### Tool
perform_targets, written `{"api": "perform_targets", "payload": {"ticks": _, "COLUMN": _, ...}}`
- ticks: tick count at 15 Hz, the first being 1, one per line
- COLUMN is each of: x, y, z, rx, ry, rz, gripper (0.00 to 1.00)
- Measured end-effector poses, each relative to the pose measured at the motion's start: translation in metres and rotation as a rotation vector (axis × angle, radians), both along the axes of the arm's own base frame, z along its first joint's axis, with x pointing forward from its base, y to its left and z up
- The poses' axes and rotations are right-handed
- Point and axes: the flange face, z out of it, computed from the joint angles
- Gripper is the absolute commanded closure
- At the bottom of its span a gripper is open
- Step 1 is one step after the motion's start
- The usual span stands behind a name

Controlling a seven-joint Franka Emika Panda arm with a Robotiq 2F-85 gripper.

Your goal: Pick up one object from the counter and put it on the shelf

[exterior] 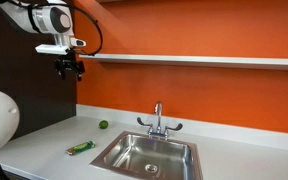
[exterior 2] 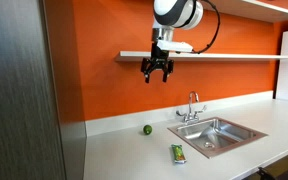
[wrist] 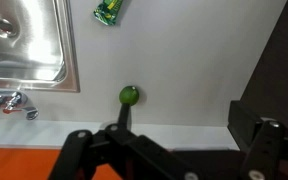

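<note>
The broad pale grey-white counter (exterior: 44, 150) is smooth and matt, with a low upstand where it meets the flat, saturated orange wall (exterior: 204, 95). Set into it is a rectangular stainless-steel sink (exterior: 149, 155) with brushed, reflective walls and rounded corners. Behind the basin stands a chrome faucet (exterior: 158, 120) with a short spout and two side handles. Across the wall runs the shelf (exterior: 194, 60), a long thin white horizontal board with a crisp straight edge, also seen in an exterior view (exterior 2: 229, 56). A tall dark grey panel (exterior 2: 19, 90) with a faint streaked grain closes off one end of the counter.

The slim green item (exterior: 80, 148) with an orange-yellow end lies flat on the counter, just beside the sink's outer rim and apart from it. In the wrist view (wrist: 108, 11) it looks slightly glossy, like a small wrapped packet, bright green with a paler patch. In an exterior view (exterior 2: 178, 153) it is a short narrow strip near the counter's front edge. A small round green ball (exterior: 103, 125) sits nearer the wall, well apart from it, and looks smooth and shiny in the wrist view (wrist: 129, 96).

The black gripper (exterior 2: 156, 75) hangs in the air at shelf height, by the board's end and high above the counter. Its fingers (wrist: 79, 150) are spread wide with nothing between them
</note>
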Motion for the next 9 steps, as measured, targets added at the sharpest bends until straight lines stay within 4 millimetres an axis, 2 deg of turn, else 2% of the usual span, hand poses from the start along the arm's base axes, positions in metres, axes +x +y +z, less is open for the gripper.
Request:
{"api": "perform_targets", "payload": {"ticks": 6, "x": 0.0, "y": -0.001, "z": -0.002, "rx": -0.001, "ry": 0.006, "rz": -0.002, "gripper": 0.0}}
{"api": "perform_targets", "payload": {"ticks": 9, "x": -0.001, "y": -0.011, "z": -0.015, "rx": -0.003, "ry": 0.036, "rz": -0.039, "gripper": 0.0}}
